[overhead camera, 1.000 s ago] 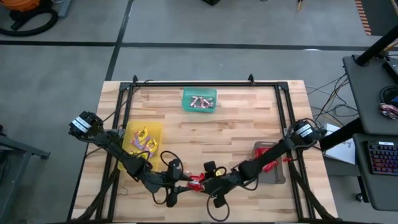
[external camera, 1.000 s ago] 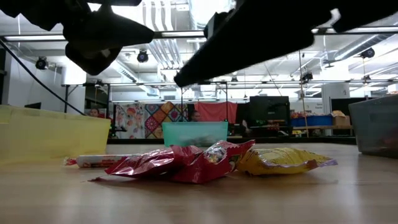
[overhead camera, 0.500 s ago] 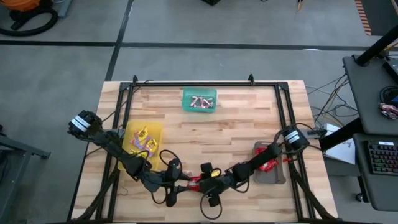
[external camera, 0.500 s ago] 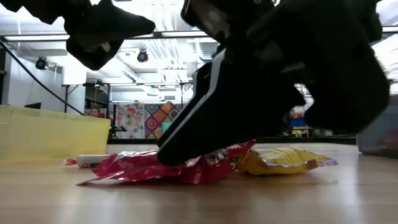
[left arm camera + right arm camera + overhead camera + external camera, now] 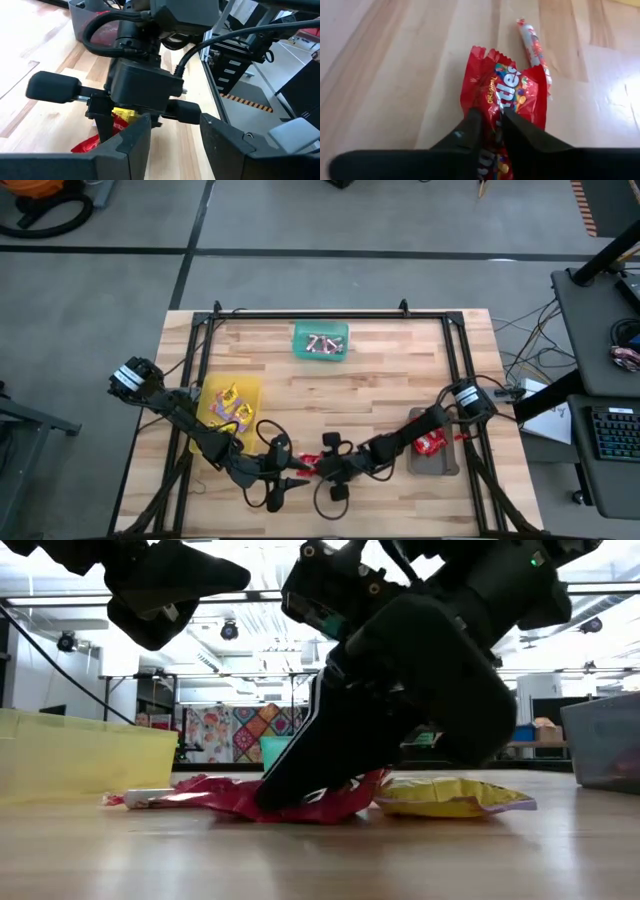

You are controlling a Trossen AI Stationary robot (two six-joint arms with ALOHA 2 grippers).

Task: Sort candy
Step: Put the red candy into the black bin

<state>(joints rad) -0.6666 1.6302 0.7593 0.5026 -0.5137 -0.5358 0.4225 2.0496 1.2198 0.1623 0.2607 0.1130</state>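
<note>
Candy lies in a small cluster near the front edge of the desk (image 5: 380, 395): two overlapping red packets on the wood, a yellow packet (image 5: 455, 797) just beside them, and a thin twisted roll (image 5: 532, 42) touching a red packet's far corner. The right arm reaches in low from the right side, stretched out across the grey tray (image 5: 437, 467) with its wrist angled down, and the right end effector (image 5: 490, 125) is planted on a red packet with its two fingers drawn nearly together, pinching the wrapper between them. The left arm bends in from the left, past the yellow tray (image 5: 212, 395), with its left end effector (image 5: 172, 137) held above the desk just beside the cluster, fingers spread apart and holding nothing, pointed toward the right arm's wrist. More red packets sit in the grey tray, yellow ones in the yellow tray, and small rolls in the green tray (image 5: 320, 330) at the far edge.
</note>
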